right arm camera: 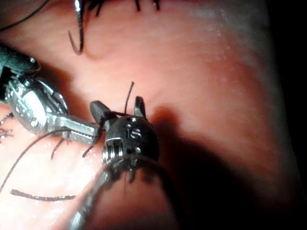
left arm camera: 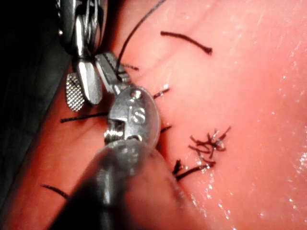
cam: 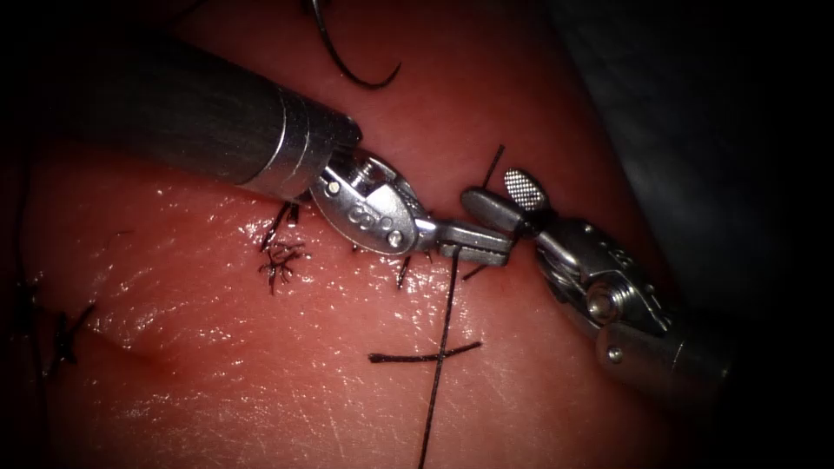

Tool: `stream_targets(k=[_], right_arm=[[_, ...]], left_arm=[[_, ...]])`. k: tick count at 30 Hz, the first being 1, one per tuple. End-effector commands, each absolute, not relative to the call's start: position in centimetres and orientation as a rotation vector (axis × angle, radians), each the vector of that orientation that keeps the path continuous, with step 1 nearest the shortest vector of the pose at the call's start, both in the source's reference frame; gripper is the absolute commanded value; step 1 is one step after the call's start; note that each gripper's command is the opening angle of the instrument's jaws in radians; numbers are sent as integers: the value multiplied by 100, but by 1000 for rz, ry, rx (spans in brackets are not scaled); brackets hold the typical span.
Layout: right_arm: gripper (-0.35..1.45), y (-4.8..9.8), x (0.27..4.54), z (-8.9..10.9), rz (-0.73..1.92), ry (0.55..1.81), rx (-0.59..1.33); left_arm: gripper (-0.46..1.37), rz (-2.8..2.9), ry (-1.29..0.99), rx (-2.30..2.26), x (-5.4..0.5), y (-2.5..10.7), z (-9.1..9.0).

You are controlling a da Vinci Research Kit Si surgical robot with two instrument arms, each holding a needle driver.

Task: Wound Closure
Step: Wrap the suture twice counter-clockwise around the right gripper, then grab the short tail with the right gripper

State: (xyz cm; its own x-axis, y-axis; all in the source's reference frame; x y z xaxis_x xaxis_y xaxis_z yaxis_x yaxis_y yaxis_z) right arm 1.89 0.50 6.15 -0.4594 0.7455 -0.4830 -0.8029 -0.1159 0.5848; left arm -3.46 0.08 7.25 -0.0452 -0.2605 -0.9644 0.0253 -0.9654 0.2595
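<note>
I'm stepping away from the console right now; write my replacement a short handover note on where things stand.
Left pincer: shut on the thread, which runs down across the tissue.
Right pincer: open, holding nothing, tips beside the left pincer's tip.
Needle: lying free on the tissue, beyond the tools.
Done: a knotted stitch sits left of the tools; a cut end of thread lies on the tissue.
Left: the thread in the left pincer is uncut.

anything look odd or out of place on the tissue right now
A loose cut piece of thread lies crosswise on the tissue, unattached, below the tools. The needle lies free above, held by neither. The left tool is shut on thread; the right tool is open.
</note>
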Motion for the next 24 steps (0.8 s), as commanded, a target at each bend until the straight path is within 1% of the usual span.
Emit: stream_targets(k=[1, 10, 16, 24], right_arm=[[97, 51, 190, 615, 1801, 995, -84], [94, 59, 190, 625, 1834, 965, -97], [90, 55, 191, 641, 1837, 942, -71], [84, 59, 195, 640, 1837, 964, -74]], left_arm=[[-35, -2120, -248, 2017, -347, 8, 725], [-35, -2117, -246, 2019, -348, 8, 727], [-35, -2121, -241, 2022, -346, 11, 731], [-35, -2126, -236, 2024, -344, 15, 738]])
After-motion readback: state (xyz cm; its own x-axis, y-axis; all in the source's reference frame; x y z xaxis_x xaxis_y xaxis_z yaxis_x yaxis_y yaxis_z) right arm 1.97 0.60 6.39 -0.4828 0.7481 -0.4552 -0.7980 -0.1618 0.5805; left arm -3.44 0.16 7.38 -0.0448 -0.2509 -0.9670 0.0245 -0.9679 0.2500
